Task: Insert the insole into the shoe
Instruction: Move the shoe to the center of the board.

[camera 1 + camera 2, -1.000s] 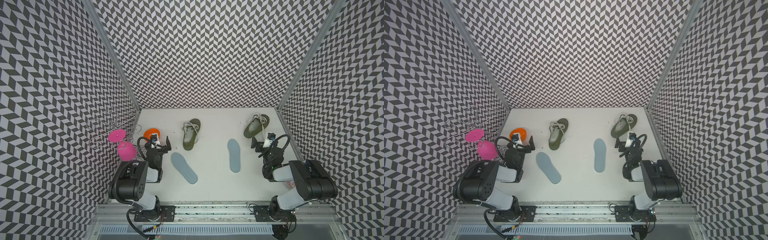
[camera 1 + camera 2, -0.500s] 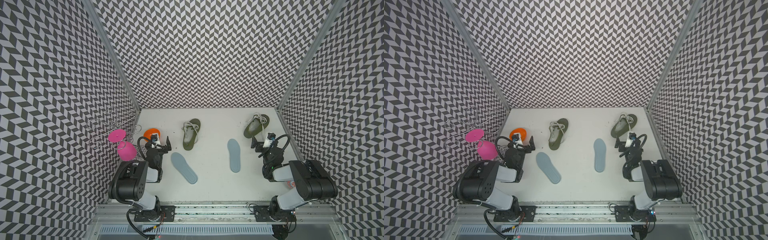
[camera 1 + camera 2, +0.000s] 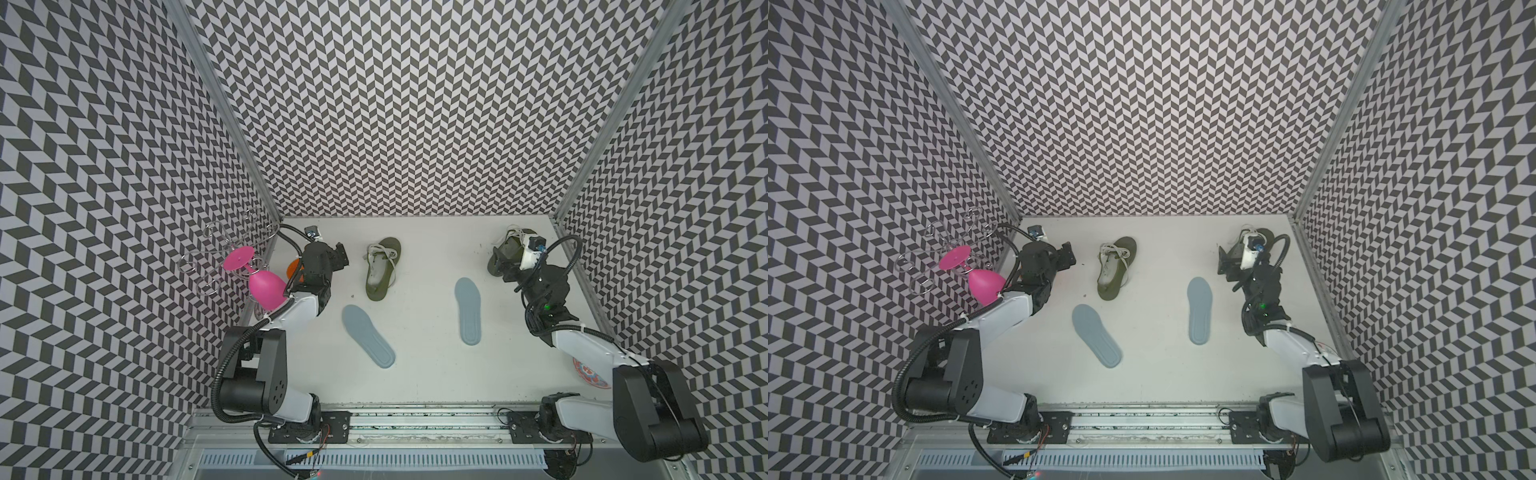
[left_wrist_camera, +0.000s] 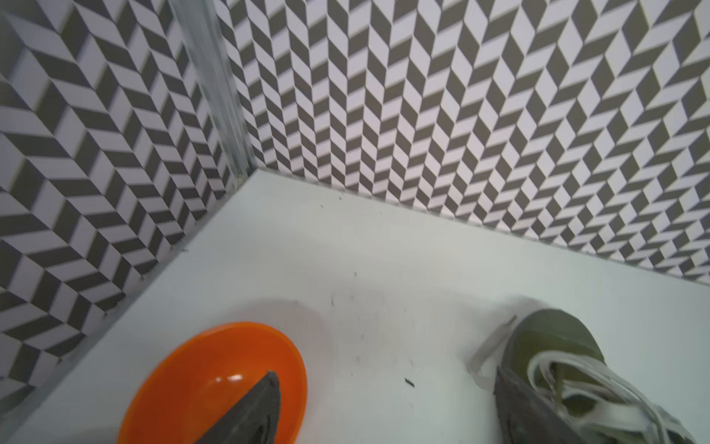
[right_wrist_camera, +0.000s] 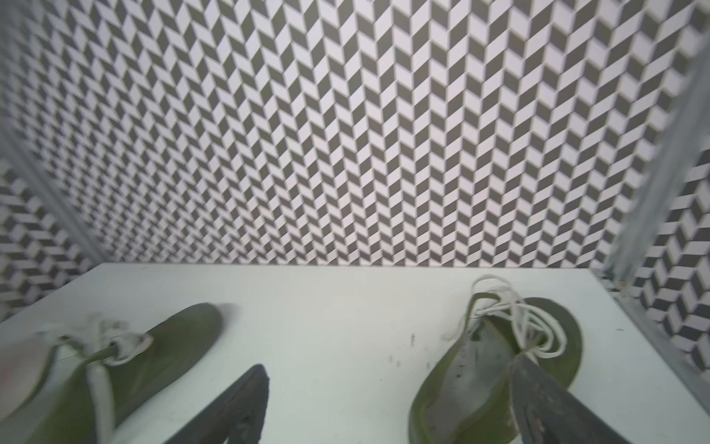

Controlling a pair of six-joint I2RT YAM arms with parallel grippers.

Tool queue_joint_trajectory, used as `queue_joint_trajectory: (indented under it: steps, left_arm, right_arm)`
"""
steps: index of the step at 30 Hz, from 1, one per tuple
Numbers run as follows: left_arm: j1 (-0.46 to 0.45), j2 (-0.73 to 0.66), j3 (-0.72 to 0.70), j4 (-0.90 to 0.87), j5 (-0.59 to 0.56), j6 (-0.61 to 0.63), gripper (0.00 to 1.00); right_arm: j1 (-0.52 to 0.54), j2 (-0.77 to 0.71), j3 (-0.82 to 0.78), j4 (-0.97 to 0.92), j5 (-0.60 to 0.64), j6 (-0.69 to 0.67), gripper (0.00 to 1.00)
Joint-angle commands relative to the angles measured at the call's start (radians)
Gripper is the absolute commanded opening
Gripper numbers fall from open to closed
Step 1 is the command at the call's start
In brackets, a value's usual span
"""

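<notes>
Grey-blue insole lies flat on table, outside olive shoe.

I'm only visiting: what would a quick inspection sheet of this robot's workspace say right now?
Surface: white table, few dark specks.
Job's things: left shoe, right shoe, both olive; left insole, right insole lie flat outside them.
Clutter: pink goblet, wire rack, orange bowl, all on the left.
Grippers: left gripper, right gripper both open, empty.
Cables: black cables loop along both arms.
Surroundings: chevron walls on three sides.
</notes>
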Motion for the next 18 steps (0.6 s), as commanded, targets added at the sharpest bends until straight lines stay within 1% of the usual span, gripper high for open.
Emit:
queue_joint_trajectory:
  steps: [1,3,6,7,8,11,16,18]
  left_arm:
    - [-0.07,-0.017,0.056,-0.209,-0.015,-0.084,0.87]
    - [-0.107,-0.016,0.066,-0.245,-0.013,-0.105,0.87]
    - [-0.136,-0.012,0.073,-0.281,0.01,-0.12,0.87]
    - [-0.144,-0.008,0.079,-0.29,0.031,-0.148,0.86]
    - [-0.153,0.002,0.092,-0.303,0.047,-0.15,0.86]
    - [-0.185,0.039,0.142,-0.34,0.047,-0.144,0.84]
    - [-0.19,0.146,0.268,-0.433,0.1,-0.147,0.73]
    - [-0.19,0.168,0.288,-0.443,0.121,-0.145,0.69]
  right_arm:
    - [0.085,-0.004,0.049,-0.195,-0.03,0.018,0.96]
    - [0.132,0.004,0.063,-0.21,-0.015,0.03,0.95]
    - [0.187,0.023,0.088,-0.231,-0.009,0.04,0.95]
    - [0.203,0.028,0.102,-0.242,-0.002,0.041,0.95]
    - [0.218,0.037,0.115,-0.252,0.006,0.041,0.94]
    - [0.25,0.052,0.146,-0.273,0.019,0.05,0.93]
    - [0.289,0.068,0.179,-0.284,0.007,0.096,0.92]
    - [0.307,0.078,0.183,-0.285,0.003,0.107,0.91]
